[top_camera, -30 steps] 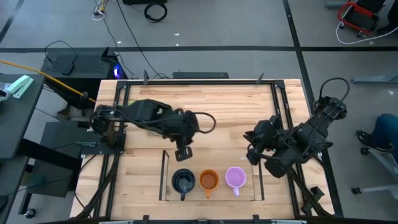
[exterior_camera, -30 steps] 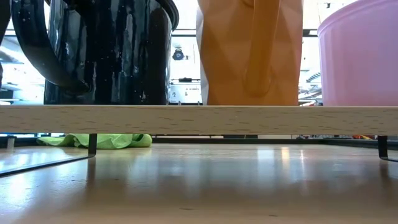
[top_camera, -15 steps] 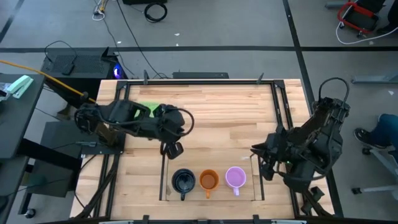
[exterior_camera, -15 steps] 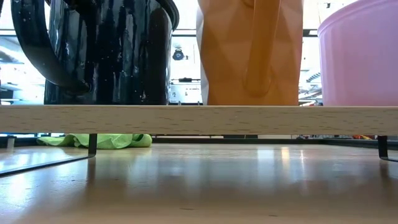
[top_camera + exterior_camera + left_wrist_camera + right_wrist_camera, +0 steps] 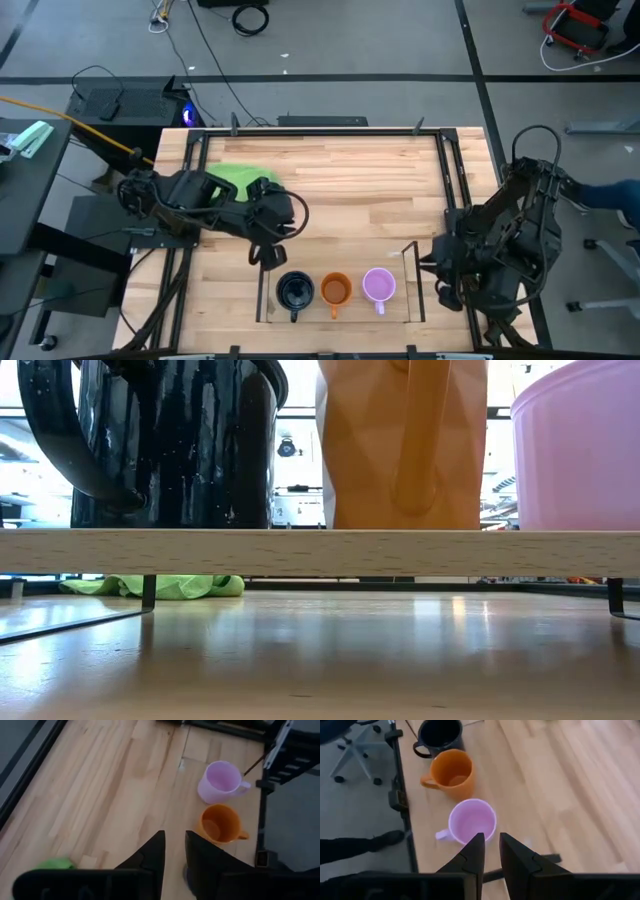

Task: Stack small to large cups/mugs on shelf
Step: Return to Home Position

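Note:
Three mugs stand upright in a row on the shelf's light wood board [image 5: 320, 550], between its clear side panels [image 5: 409, 265]: navy-black [image 5: 294, 291], orange [image 5: 335, 291], lilac-purple [image 5: 378, 286]. Their handles point toward the table's near edge. My left gripper [image 5: 260, 254] is slightly open and empty, just left of and beyond the navy mug. My right gripper [image 5: 440, 282] is slightly open and empty, right of the shelf's right panel. The left wrist view shows the purple mug [image 5: 222, 781] and the orange mug [image 5: 220, 824]. The right wrist view shows all three: navy [image 5: 439, 735], orange [image 5: 451, 770], purple [image 5: 471, 821].
A green cloth [image 5: 235, 175] lies on the table at the far left, behind my left arm; it also shows in the low view [image 5: 170, 586]. Black frame rails [image 5: 455, 180] run along the table's sides. Bare wood lies beyond the shelf.
My left gripper has drawn back from beyond the navy mug toward the table's left edge, uncovering the green cloth. My right gripper has drawn back toward the table's right and near edges, away from the purple mug. The mugs have stayed in place.

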